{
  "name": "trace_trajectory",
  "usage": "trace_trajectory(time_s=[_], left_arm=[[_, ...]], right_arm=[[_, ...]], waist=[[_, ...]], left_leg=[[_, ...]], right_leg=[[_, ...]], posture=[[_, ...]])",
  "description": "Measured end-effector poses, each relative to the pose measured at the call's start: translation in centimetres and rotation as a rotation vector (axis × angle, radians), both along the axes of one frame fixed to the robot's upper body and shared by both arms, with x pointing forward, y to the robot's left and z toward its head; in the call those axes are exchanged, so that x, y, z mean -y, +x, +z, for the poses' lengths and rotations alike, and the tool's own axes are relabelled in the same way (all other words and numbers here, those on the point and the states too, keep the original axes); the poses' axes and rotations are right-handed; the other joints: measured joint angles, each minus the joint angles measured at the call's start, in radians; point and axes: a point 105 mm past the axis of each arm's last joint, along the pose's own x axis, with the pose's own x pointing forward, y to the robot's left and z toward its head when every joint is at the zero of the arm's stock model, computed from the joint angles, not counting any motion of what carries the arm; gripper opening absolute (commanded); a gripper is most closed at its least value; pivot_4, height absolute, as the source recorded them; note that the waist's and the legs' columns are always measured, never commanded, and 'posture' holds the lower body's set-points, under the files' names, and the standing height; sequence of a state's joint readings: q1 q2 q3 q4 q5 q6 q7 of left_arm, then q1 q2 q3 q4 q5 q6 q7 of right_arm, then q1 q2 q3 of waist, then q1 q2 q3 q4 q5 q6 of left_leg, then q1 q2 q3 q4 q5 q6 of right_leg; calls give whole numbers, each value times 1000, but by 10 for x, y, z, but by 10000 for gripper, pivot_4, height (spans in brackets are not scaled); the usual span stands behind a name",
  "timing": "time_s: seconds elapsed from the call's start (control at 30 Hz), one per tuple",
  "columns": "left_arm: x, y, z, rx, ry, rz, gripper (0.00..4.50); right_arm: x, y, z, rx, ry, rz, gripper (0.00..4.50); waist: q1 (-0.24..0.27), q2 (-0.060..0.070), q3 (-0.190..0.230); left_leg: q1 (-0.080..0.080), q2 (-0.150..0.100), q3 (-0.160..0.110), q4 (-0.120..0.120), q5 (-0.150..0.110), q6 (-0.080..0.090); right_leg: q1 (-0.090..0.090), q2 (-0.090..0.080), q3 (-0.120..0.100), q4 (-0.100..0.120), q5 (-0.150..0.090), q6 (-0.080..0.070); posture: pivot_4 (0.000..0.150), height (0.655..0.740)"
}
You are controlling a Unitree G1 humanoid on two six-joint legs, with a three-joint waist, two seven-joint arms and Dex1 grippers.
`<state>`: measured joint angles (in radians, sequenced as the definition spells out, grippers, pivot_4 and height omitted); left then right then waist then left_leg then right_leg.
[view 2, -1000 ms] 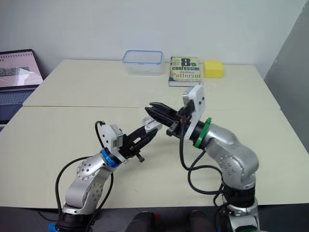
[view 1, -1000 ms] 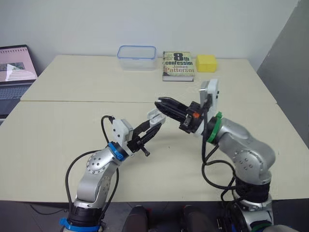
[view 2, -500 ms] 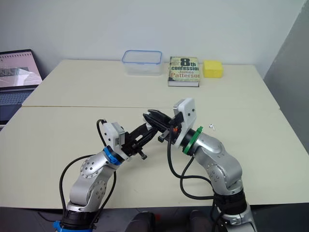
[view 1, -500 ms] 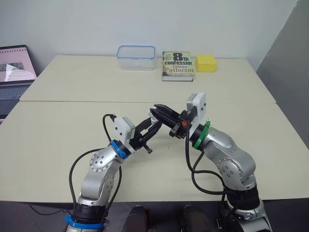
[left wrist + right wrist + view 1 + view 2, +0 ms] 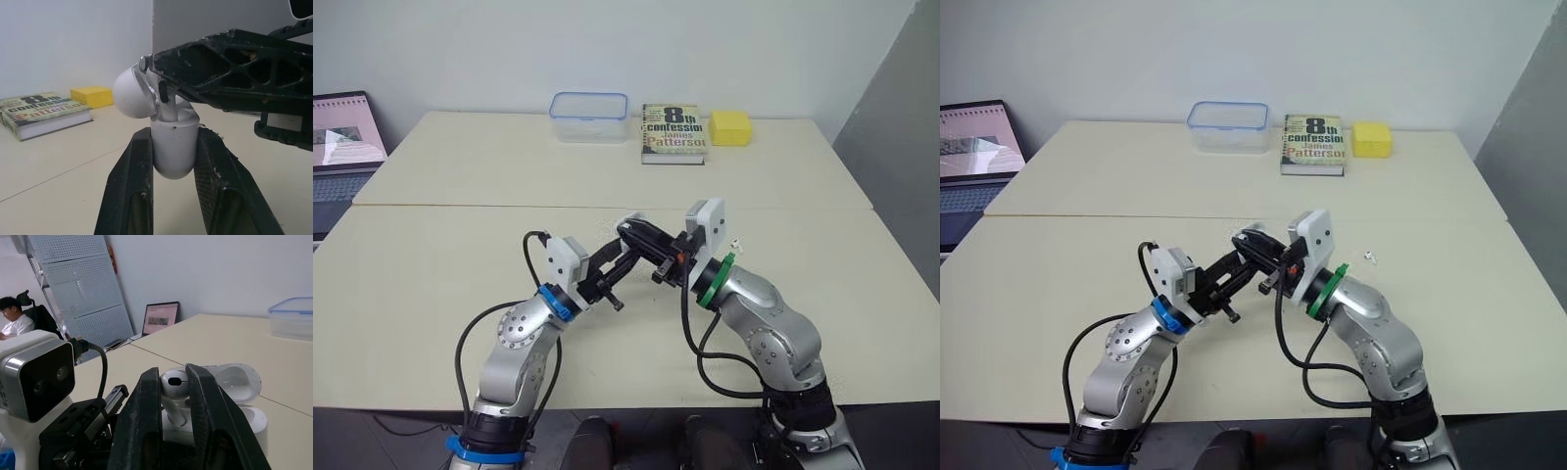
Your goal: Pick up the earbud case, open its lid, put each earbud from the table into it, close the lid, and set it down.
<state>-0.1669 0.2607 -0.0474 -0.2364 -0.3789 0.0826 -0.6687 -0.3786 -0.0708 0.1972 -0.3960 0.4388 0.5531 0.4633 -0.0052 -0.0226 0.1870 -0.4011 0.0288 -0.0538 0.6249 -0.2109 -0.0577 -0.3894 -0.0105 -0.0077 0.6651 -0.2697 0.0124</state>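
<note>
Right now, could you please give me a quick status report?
Left gripper shut on earbud case, lid open. Right gripper shut on earbud, at case opening. Second earbud on table, off to the right. Nothing in the way.

Office-like lab, pegboard panels [image 5: 78,284], laptop [image 5: 347,137], seated person [image 5: 14,322], pale tables [image 5: 460,166]

**Earbud set, white, glossy**

Earbud case [image 5: 173,147]: rounded, upright, clamped between left fingers [image 5: 128,196], lid [image 5: 131,93] hinged open. Earbud [image 5: 173,381]: pinched by right fingers [image 5: 142,421], stem down at the case's mouth. Second earbud [image 5: 1368,257]: lying on desk [image 5: 1087,176], well apart.
</note>
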Motion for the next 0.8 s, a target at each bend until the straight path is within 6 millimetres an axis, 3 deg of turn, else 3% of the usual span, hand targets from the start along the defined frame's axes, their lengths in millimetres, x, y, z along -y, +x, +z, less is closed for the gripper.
trace_trajectory(time_s=[0.27,0.3,0.37,0.5,0.67,0.8], left_arm=[[1,0,-2,-13,1,1,7496],[1,0,-3,-15,2,0,7496],[0,1,-4,-23,3,8,7496],[0,2,-4,-25,2,19,7496],[0,2,-2,-20,1,16,7496],[1,2,-1,-14,-1,15,7496]], right_arm=[[-2,-1,-4,-6,-10,-3,3687],[-1,-1,-5,-6,-14,-4,10874],[-1,-2,-6,4,-29,-3,16042],[0,-4,-6,28,-55,-3,31067],[15,-5,-9,29,-98,-33,31204],[41,-9,-2,48,-146,-59,31204]], waist=[[0,0,0],[0,0,0],[0,0,0],[0,0,0],[1,0,0],[2,0,0]], left_leg=[[0,0,0,0,0,0],[0,0,0,0,0,0],[0,0,0,0,0,0],[0,0,0,0,0,0],[-1,0,0,0,0,0],[-1,0,0,0,0,0]], right_leg=[[0,0,0,0,0,0],[0,0,0,0,0,0],[0,0,0,0,0,0],[0,0,0,0,0,0],[0,0,0,-1,0,0],[0,0,0,-1,0,0]], posture=[[1500,7400],[1500,7400],[1500,7400],[1500,7400],[1500,7400],[1500,7400]])
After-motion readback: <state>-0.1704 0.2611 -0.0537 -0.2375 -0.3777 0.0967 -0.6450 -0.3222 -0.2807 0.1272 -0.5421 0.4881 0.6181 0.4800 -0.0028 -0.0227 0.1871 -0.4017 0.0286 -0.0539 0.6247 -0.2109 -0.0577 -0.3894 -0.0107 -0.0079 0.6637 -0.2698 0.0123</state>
